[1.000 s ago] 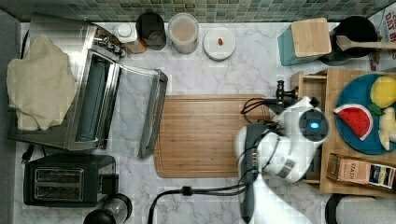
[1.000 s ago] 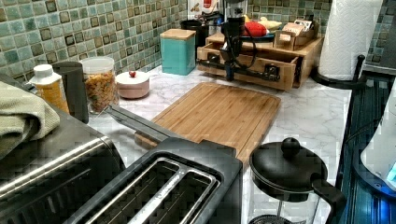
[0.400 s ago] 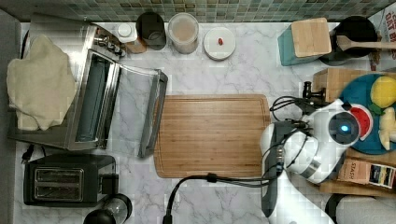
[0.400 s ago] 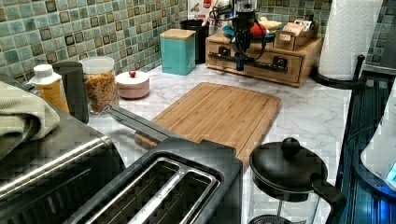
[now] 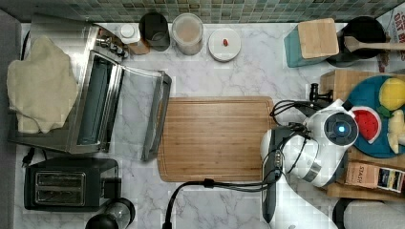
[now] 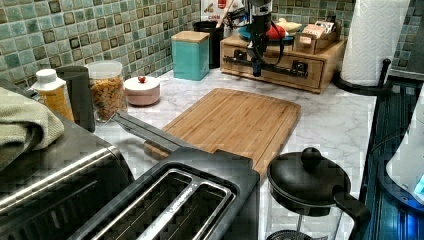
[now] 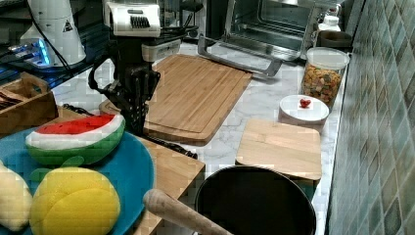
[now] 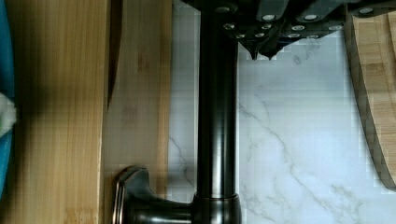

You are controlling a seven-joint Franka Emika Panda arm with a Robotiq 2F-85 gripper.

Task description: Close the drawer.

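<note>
Evidently the drawer (image 6: 272, 67) sat almost flush in its wooden box when you reached this moment: in the left view, at the upper middle of the frame, its front lined up with the box face, and in the wrist view only a thin dark seam ran between the front (image 8: 135, 93) and the box top. Its long black bar handle (image 6: 265, 66) crossed the front, and the gripper (image 6: 257, 70) hung straight down against it near the bar's middle. In the wrist view the handle (image 8: 217, 116) ran down the centre of the frame with the fingertips (image 8: 261, 49) meeting in a point just beside it on the marble side, so the fingers were together and held nothing; they pressed on the bar, or stood just off it.

I judged you were at the end of the push. The next move would have called for a short, gentle nudge toward the box to seat the front, then a straight retreat over the marble counter (image 5: 229, 71).

Further out, the cutting board (image 5: 215, 138) lay mid-frame in the top view, near the arm's base side. A blue plate (image 7: 98, 166) with a watermelon slice (image 7: 78, 134) rested on the box top at the lower left of the right view.
</note>
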